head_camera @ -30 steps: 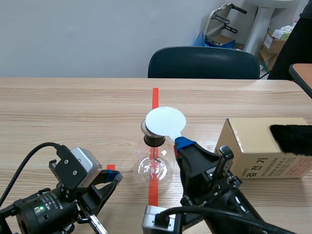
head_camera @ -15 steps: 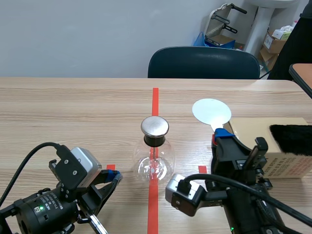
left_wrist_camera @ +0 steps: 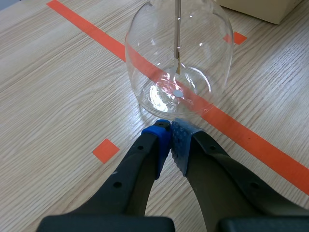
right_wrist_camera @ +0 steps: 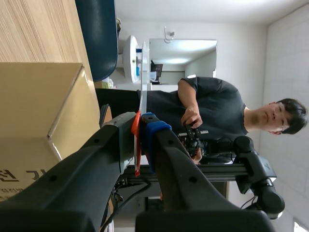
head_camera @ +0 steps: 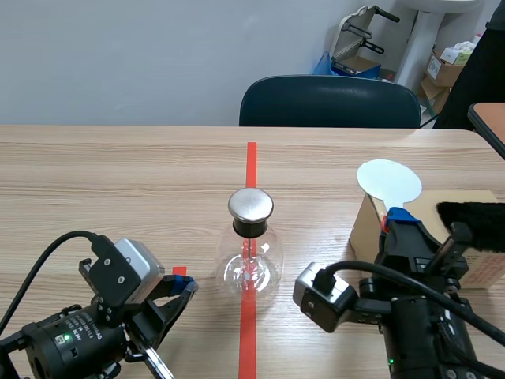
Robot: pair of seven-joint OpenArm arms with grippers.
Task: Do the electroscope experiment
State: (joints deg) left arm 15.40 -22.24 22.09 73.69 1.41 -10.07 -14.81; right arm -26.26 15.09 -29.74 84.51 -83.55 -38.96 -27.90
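The fingers of my right gripper are clamped tight on the thin red handle of the white disc paddle. The paddle is held flat over the left end of the cardboard box, well apart from the glass flask. My left gripper sits low by the table, pads pressed together on nothing, just short of the flask's wall. The flask stands on the orange-red tape line, with a metal cap on top and a thin rod hanging inside. A black fur piece lies on the box.
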